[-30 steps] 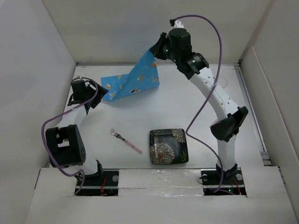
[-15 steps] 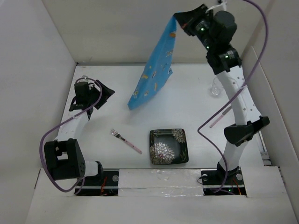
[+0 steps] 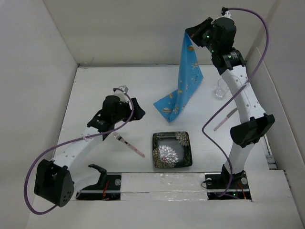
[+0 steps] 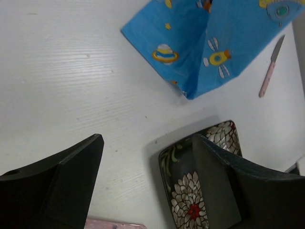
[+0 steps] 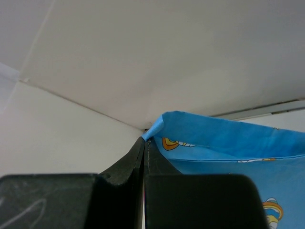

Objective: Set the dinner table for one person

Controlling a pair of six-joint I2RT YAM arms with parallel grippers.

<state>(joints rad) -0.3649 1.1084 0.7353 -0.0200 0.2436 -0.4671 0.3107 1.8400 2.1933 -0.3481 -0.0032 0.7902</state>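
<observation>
The right gripper (image 3: 188, 34) is raised high over the far right part of the counter (image 3: 109, 86), its fingers pressed tight together on one top corner of the blue space-print placemat (image 3: 187, 76). The right wrist view shows that pinch close up: the right gripper (image 5: 144, 141) is closed, with the cloth's folded edge (image 5: 228, 148) held at the very tips. From there the single placemat hangs down in a long narrow fold. Its lower end spreads leftward and looks to rest on the counter, just behind the plate.

The left gripper (image 3: 138, 111) hovers near the middle of the counter, left of the placemat's lower end and apart from it. Its two fingers (image 4: 71, 171) are spread wide with nothing between them, and the counter and part of the plate show in the gap.

Five items are in view, one of each. One square dark plate (image 3: 172, 150) with white flowers lies flat near the front edge, between the two arm bases. One fork (image 3: 128, 144) with a pink handle lies slantwise just left of the plate, not touching it. One pink-handled knife (image 3: 225, 119) lies on the right, close beside the right arm. One clear glass (image 3: 220, 89) stands upright farther back, right of the hanging cloth. In the left wrist view the plate (image 4: 190, 200) sits below the placemat's (image 4: 238, 43) lowest corner, and the knife (image 4: 269, 71) lies off to the right.
</observation>
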